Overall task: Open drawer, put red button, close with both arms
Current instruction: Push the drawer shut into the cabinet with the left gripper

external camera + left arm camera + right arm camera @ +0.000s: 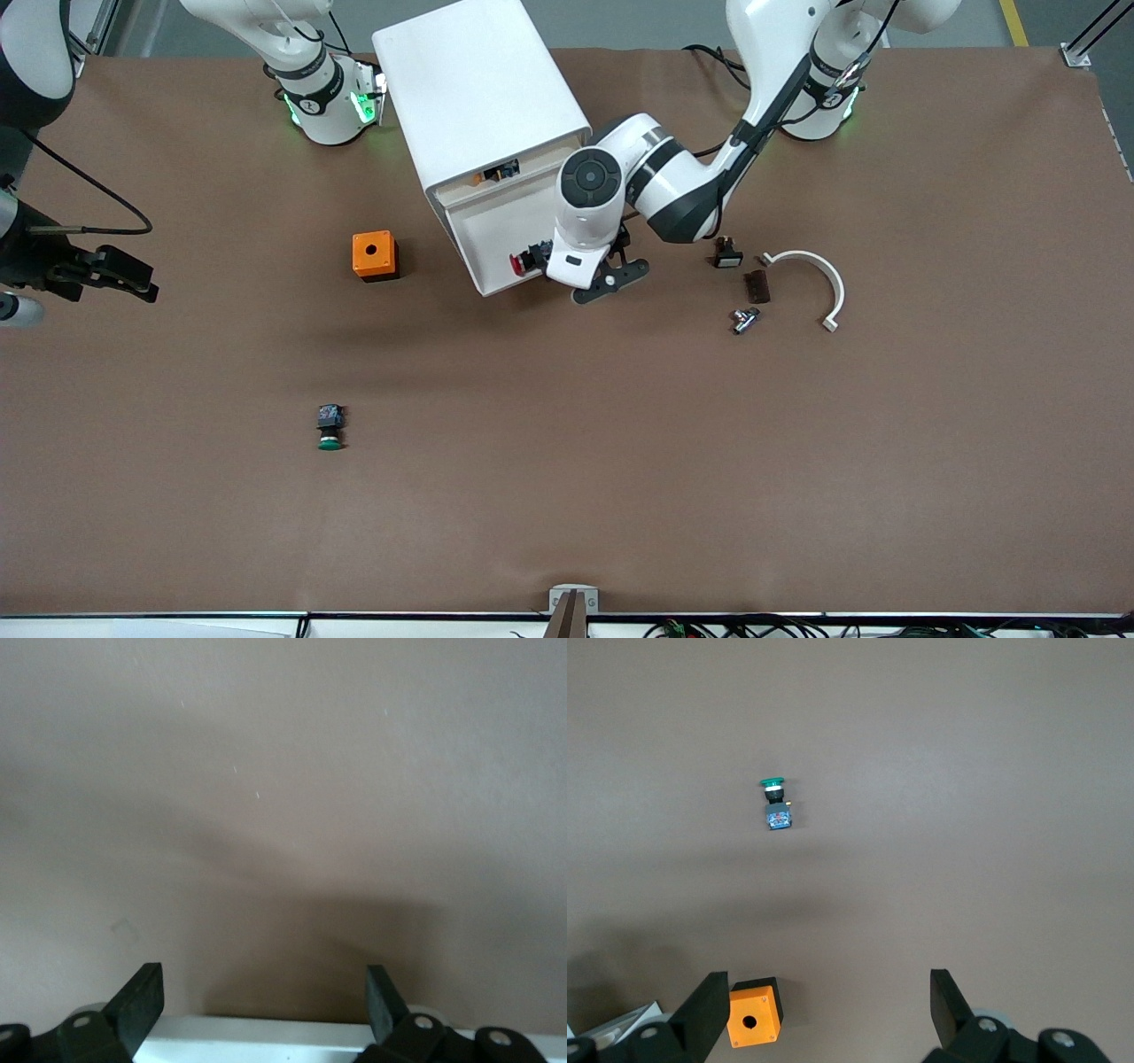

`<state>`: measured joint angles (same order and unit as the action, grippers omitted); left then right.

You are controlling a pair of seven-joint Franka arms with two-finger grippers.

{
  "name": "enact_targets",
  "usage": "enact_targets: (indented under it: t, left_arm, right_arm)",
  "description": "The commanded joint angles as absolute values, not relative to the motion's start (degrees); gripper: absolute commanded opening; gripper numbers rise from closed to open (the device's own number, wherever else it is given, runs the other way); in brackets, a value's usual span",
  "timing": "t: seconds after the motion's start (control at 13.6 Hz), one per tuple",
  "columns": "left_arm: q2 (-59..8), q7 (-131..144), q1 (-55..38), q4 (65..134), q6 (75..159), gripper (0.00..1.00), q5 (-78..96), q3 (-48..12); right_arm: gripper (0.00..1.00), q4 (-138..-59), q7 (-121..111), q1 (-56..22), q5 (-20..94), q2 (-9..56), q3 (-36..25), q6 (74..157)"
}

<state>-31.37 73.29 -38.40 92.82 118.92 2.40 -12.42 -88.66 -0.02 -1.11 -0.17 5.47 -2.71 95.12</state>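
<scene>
Green button (330, 427): lies on its side on the brown counter (567, 461), the thing nearest the front camera, well apart from the cabinet and nearer the camera than the orange box; the right wrist view shows its green cap and black body (774, 804) alone on bare counter.
Small parts: a metal fitting (744, 319), a dark block (757, 285), a curved white bracket (815, 282) and a small black part (727, 254) lie together toward the left arm's end of the counter from the cabinet.
Orange box (375, 255): sits on the counter beside the cabinet, toward the right arm's end; a round hole shows in its top face (753, 1024).
Left gripper (611, 276): well above the counter just at the drawer's front edge, fingers (142, 997) spread apart and holding nothing; a white edge runs between them in the left wrist view.
Red button (524, 260): lies in the drawer near its front corner, red cap toward the right arm's end, just beside the left gripper.
Drawer (483, 230): pulled out of the cabinet, its white tray showing.
Right gripper (115, 270): waits up in the air at the right arm's end of the counter, fingers (704, 1005) apart and empty.
Cabinet (478, 97): white, stands between the two arm bases.
</scene>
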Motion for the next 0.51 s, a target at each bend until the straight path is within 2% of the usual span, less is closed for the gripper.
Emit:
enact_targets:
  t: [0.0, 0.44]
  left_arm:
    - [-31.9, 75.8, -41.4, 91.8, 118.7, 1.00, 6.1, -12.1]
    - [-33.7, 77.7, -45.9, 91.8, 118.4, 1.00, 11.2, -12.4]
  right_arm:
    - [1.00, -89.8, 0.6, -0.4, -0.4, 3.2, -1.8, 94.4]
    - [1.00, -89.8, 0.3, 0.3, -0.4, 2.9, -1.6, 95.0]
